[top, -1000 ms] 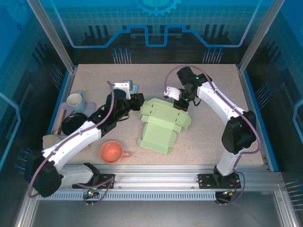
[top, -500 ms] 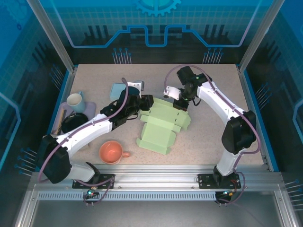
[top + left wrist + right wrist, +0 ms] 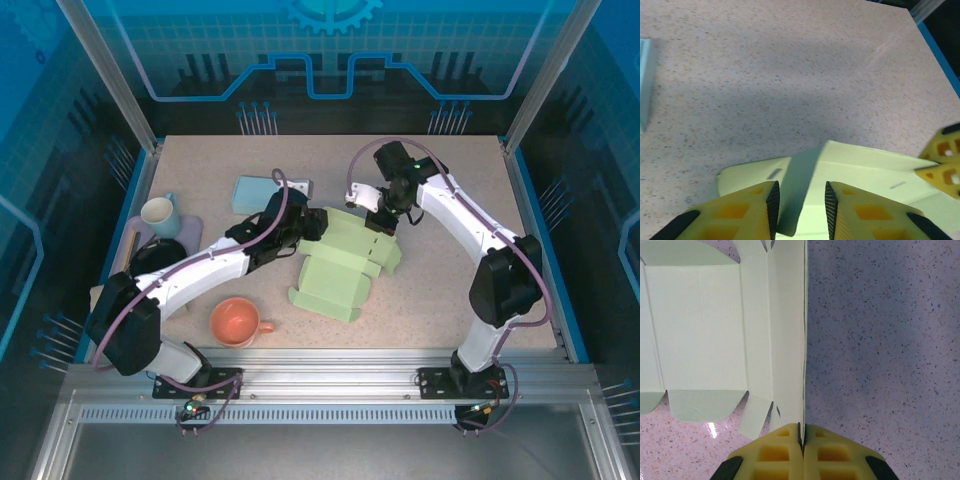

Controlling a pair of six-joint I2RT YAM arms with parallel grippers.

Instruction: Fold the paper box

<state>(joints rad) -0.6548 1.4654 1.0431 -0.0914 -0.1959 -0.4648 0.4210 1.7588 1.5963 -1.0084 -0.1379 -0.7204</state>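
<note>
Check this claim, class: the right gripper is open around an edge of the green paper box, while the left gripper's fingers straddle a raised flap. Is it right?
Not quite. The right gripper is shut on that edge of the green paper box, not open, as the right wrist view shows. The left gripper does straddle a raised flap with its fingers.

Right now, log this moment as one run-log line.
task: fold paper box | left gripper: open, straddling raised flap | right gripper: shut on edge panel | box: partly folded, on table
</note>
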